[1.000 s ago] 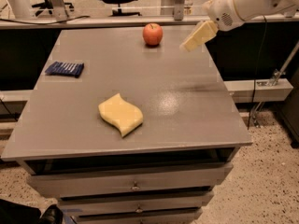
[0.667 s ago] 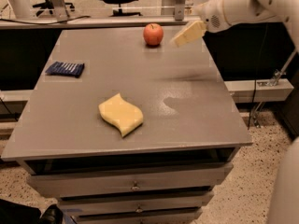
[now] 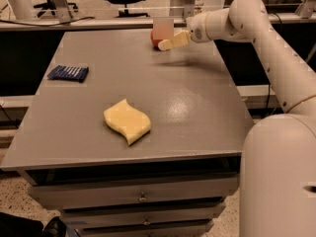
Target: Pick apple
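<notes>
At the far edge of the table (image 3: 197, 107), the apple (image 3: 155, 40) sits partly hidden behind the gripper (image 3: 164, 37), whose jaws look apart just in front and to the right of it, while a yellow sponge (image 3: 127, 121) lies well apart near the front.

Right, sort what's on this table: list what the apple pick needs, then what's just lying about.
For the job:
- apple, near the far edge of the table
- gripper, right at the apple, partly covering it

Lying about:
- wavy yellow sponge, towards the front
- dark blue striped packet, on the left side
</notes>
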Controlling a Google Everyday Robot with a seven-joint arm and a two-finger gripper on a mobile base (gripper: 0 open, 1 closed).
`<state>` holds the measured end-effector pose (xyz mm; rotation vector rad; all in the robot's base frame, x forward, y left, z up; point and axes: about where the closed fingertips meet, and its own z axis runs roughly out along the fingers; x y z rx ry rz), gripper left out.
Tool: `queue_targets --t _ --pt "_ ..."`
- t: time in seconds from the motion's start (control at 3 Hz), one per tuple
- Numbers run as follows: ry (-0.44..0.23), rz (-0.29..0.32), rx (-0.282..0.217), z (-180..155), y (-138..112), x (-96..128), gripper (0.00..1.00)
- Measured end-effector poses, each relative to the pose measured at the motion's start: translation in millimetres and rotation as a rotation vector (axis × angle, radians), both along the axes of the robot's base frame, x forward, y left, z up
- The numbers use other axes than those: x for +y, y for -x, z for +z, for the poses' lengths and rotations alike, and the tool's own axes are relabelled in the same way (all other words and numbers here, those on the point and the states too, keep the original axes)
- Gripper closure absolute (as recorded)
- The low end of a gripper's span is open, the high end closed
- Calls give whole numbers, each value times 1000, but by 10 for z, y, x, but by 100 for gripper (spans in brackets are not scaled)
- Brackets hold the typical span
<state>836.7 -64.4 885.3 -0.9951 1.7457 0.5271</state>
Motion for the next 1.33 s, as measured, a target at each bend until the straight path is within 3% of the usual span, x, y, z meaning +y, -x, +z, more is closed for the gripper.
queue_targets --t 0.33,1.0,1.33 --pt "0 0 0 -1 0 1 0" --pt "-121 -7 -34 -49 -49 118 0" --pt "-119 4 -43 -128 -135 229 0"
